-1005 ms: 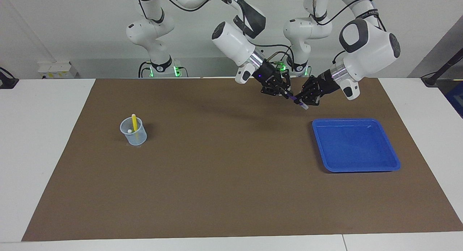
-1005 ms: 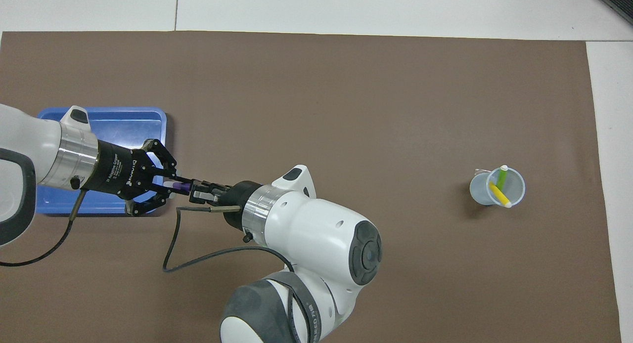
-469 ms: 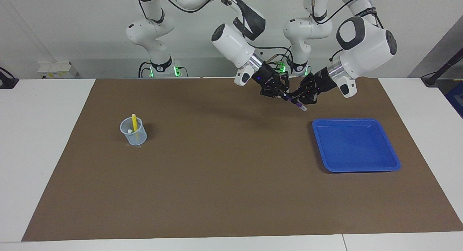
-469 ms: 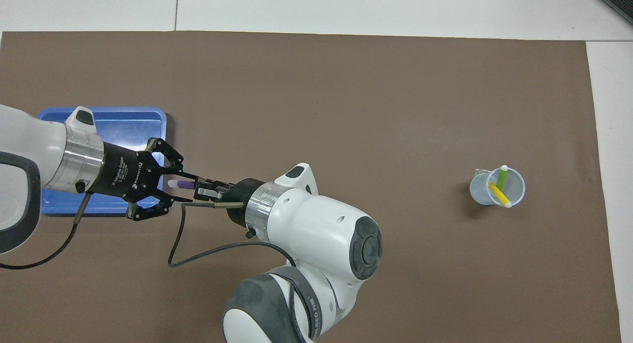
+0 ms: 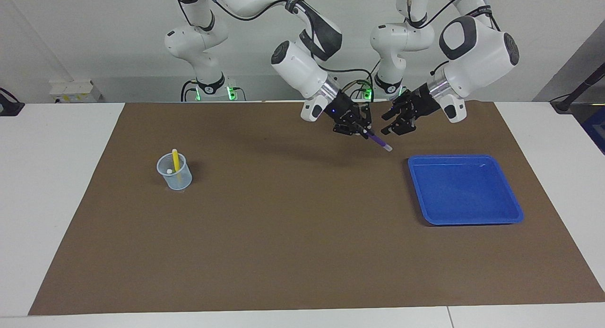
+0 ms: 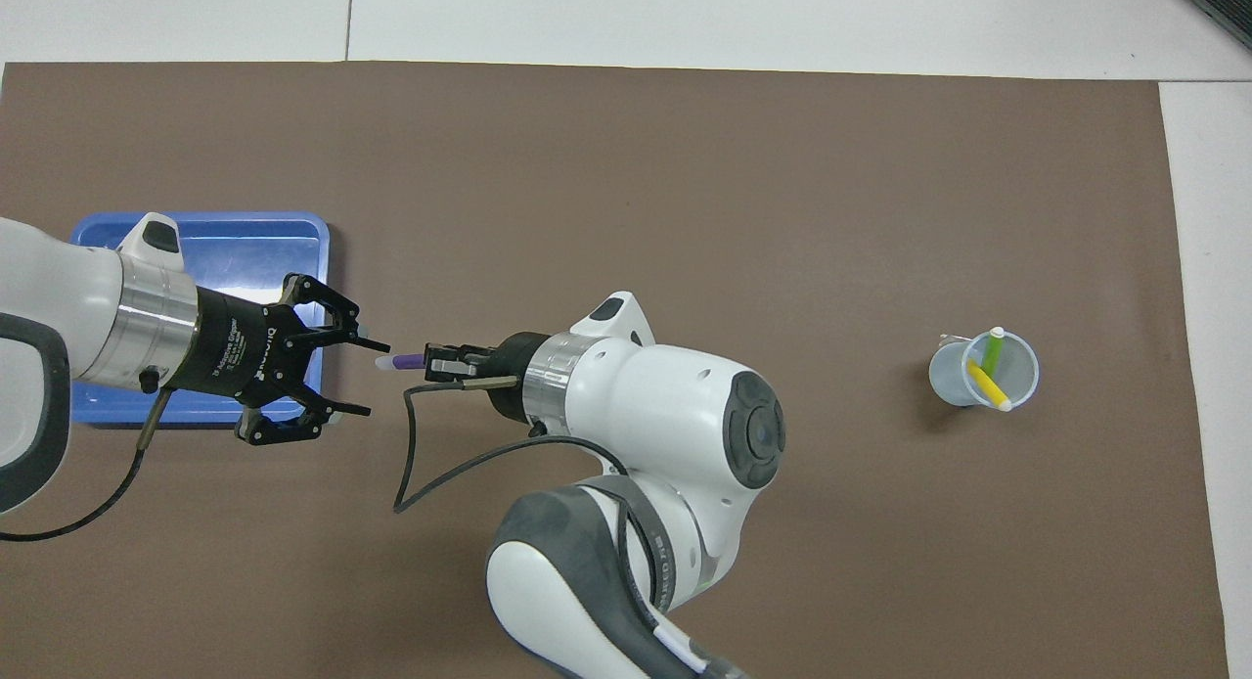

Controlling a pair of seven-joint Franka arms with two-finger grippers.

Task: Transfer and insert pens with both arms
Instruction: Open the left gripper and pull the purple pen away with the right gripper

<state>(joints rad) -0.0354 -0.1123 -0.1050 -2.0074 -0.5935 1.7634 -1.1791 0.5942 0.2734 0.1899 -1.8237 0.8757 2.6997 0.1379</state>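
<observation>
Right pincer (image 5: 363,131) clamped on purple pen (image 5: 378,142), raised over brown mat (image 5: 293,233), pale end toward left pincer (image 5: 390,122). Left pincer fingers apart, just beside pen tip, not touching.

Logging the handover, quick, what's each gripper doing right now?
Left gripper: open, holding nothing, over the brown mat.
Right gripper: shut on the purple pen.
</observation>
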